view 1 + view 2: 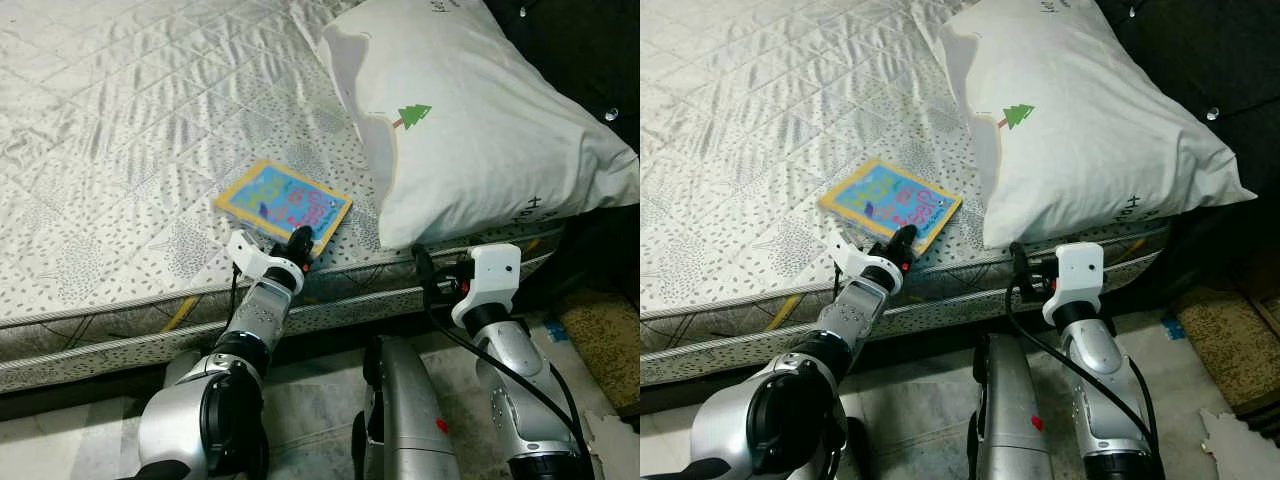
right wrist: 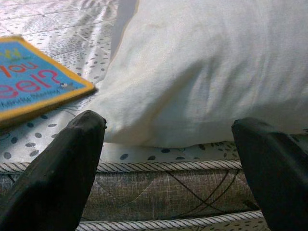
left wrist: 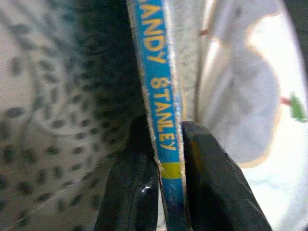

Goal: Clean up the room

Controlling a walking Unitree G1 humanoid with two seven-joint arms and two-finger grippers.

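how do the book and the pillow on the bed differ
The book is flat, thin and brightly coloured with a yellow border; the pillow is bulky, soft and white with a small green tree. The left gripper pinches the book's edge; the right gripper, open, faces the pillow without touching. Only the pillow lies on the mattress.

A quilted grey bed (image 1: 120, 130) with a leaf-print mattress cover lies ahead of the fingers. A white pillow (image 1: 470, 110) with a small green tree motif rests on it, beyond the right fingers. Pale floor (image 1: 320, 400) lies below.
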